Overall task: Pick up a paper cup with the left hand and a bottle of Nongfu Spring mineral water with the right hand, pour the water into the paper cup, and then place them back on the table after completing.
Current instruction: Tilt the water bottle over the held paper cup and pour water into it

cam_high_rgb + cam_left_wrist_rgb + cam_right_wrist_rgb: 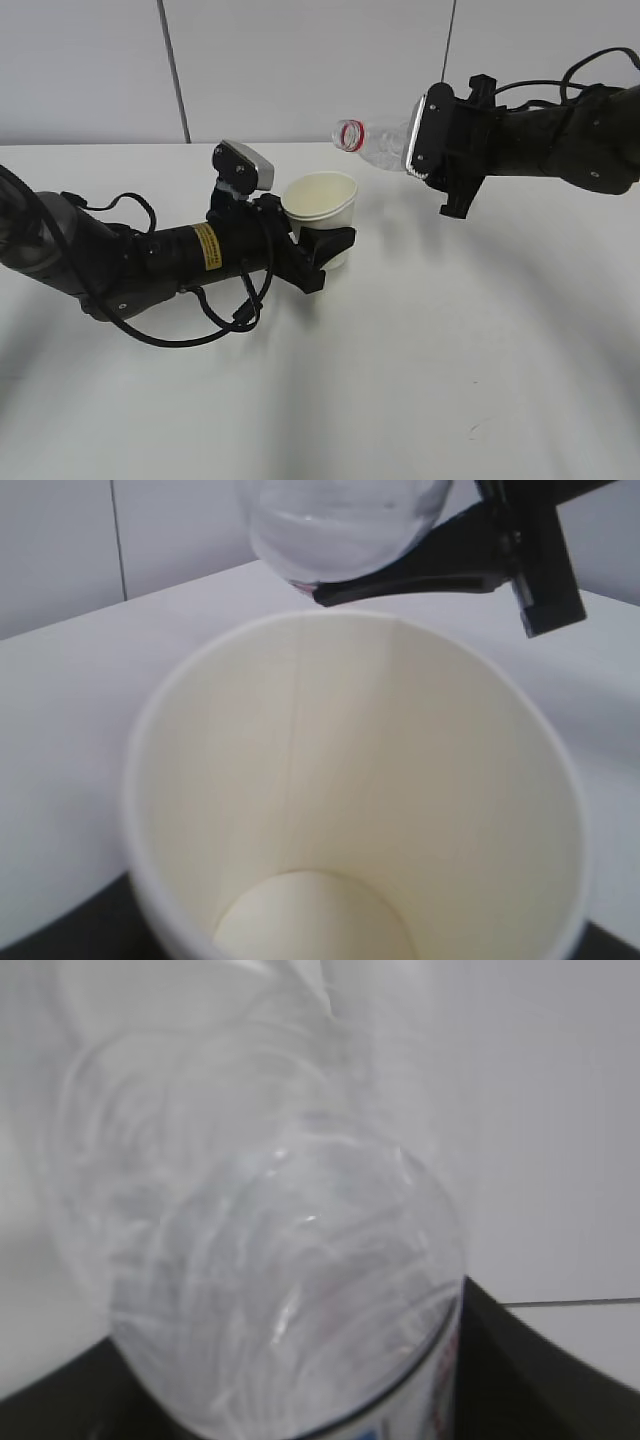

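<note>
One paper cup (322, 205) clamped in the left hand (325, 235), one bottle (378, 144) clamped sideways in the right hand (432, 140)

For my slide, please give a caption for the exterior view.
Left gripper holds a paper cup while right gripper tips an open bottle toward it.

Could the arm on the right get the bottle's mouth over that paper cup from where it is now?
Probably yes. The clear plastic bottle in the right hand lies nearly level, its red-ringed mouth just up and right of the white paper cup held by the left hand. Nothing stands between them.
</note>
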You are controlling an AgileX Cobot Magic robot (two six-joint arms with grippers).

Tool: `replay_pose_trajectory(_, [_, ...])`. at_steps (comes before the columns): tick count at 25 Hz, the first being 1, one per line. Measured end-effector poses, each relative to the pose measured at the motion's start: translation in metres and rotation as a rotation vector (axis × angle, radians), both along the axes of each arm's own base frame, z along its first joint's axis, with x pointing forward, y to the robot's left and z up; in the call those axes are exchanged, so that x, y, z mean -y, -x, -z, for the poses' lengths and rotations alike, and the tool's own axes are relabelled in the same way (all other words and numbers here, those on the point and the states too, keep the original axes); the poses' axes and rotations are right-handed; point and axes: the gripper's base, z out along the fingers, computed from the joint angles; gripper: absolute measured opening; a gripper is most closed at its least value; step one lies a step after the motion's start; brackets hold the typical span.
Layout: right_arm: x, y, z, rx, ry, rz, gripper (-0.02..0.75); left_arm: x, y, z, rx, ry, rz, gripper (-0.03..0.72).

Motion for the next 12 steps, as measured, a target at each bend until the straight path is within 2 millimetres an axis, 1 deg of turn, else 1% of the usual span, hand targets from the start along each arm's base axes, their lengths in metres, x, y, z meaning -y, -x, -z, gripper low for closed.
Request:
replay_pose_trajectory(4, [0.000, -0.002, -0.002, 0.012, 0.019, -0.007, 0.447, 0.000, 0.000, 0.000, 0.000, 0.000, 0.000, 0.404])
replay_pose_trajectory(8, [0.000, -0.007, -0.011, 0.038, 0.036, -0.003, 0.447, 0.000, 0.000, 0.000, 0.000, 0.001, -0.001, 0.404])
replay_pose_trajectory(12, [0.001, -0.010, -0.015, 0.054, 0.055, -0.007, 0.447, 0.000, 0.000, 0.000, 0.000, 0.001, -0.001, 0.403])
